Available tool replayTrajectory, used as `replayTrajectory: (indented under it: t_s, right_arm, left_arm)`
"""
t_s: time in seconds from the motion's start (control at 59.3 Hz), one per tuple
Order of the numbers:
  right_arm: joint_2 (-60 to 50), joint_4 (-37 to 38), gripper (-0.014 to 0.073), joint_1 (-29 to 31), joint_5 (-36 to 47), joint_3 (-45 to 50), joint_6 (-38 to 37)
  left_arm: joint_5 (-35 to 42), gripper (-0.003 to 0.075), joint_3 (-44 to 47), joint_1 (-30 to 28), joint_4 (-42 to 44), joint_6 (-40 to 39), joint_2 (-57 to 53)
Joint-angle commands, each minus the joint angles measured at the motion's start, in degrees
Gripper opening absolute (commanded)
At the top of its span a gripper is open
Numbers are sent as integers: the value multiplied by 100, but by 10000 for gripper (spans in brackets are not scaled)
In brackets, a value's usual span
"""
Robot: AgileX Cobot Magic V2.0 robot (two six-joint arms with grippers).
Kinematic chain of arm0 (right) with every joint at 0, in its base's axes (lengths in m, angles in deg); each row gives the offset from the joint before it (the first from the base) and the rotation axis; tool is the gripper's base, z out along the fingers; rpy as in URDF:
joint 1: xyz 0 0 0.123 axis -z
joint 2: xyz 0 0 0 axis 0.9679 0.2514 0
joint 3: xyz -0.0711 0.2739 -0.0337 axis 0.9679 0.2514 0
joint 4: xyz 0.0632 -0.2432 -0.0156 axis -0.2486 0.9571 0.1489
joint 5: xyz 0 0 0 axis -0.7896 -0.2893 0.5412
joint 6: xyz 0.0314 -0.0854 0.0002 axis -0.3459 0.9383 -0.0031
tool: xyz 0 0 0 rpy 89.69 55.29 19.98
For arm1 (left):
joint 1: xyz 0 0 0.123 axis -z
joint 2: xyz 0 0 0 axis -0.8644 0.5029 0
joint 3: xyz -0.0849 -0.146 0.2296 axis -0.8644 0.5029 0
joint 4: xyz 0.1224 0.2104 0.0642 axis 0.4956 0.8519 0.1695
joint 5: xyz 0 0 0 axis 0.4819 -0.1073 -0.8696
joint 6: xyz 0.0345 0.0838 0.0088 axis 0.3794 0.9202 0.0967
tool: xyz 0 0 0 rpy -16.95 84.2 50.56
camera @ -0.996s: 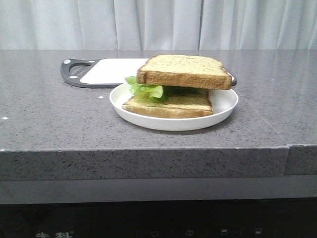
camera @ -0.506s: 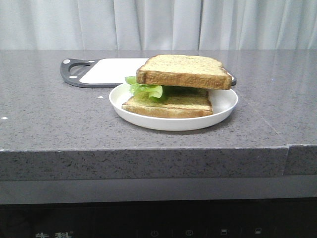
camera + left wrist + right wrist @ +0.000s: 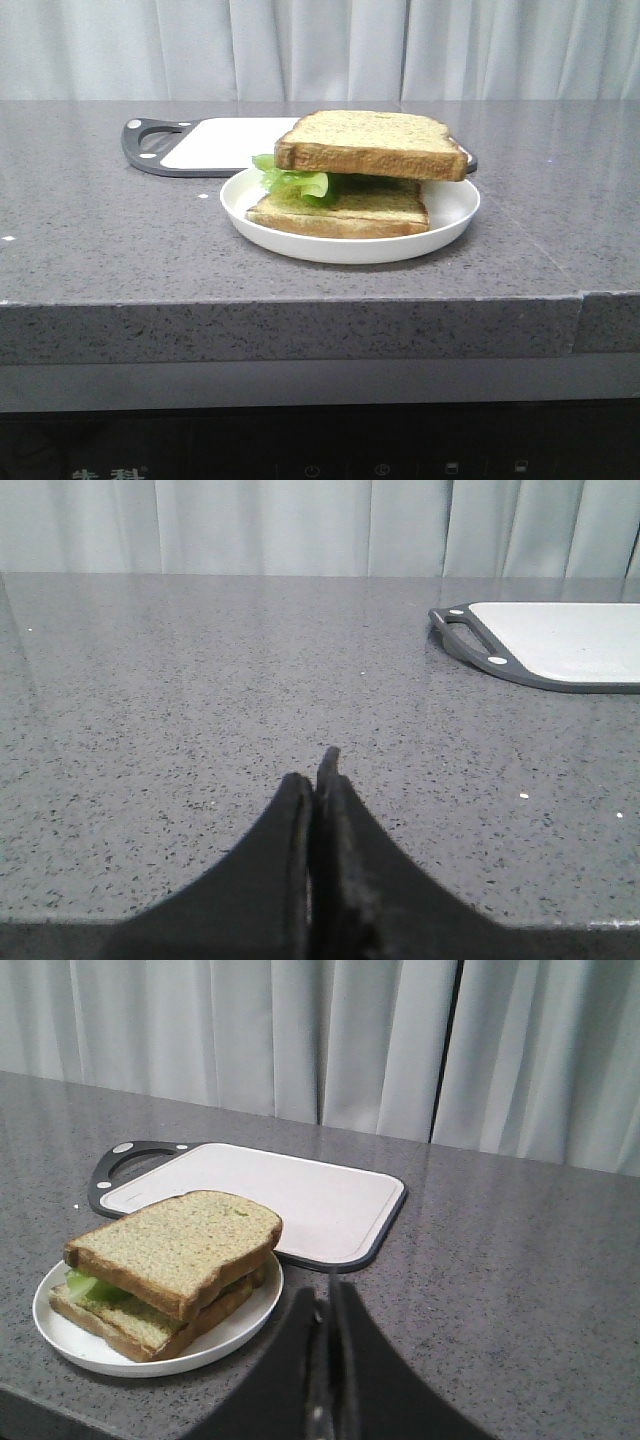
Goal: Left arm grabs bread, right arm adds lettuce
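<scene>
Nothing has moved since the earlier frames. Bread (image 3: pixel 372 143) sits atop lettuce (image 3: pixel 292 181) and a lower slice on the plate (image 3: pixel 452 210). Left gripper (image 3: pixel 318 780) and right gripper (image 3: pixel 327 1310) are clenched, empty, apart from it. Bread likely light, soft, crumbly: pinch crust edge. Lettuce floppy.

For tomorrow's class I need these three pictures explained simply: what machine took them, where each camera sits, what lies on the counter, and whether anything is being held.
A two-armed robot took them. The front picture looks forward over the grey counter; neither arm shows there. A white plate carries a sandwich: the bread on top, the lettuce peeking out, and a lower slice beneath. Behind lies a white cutting board with a dark rim. The other two pictures come from cameras on the wrists. The dark wedge is the left gripper, shut on nothing above bare counter. The right gripper, also shut and empty, faces the sandwich from nearby.
</scene>
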Motion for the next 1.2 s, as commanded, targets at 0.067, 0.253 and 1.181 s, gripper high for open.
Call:
replayTrajectory:
  t_s: [0.067,0.253,1.181]
  right_arm:
    - [52,17,-62,32,602,-59,11]
    - [52,874,-62,494,1141,473,-1162]
    - [-891,1009,-62,1257,1109,1952,-1536]
  left_arm:
    - [491,-20,33,-18,-51,-55,-116]
    - [491,-20,33,-18,-51,-55,-116]
    - [491,-20,33,-18,-51,-55,-111]
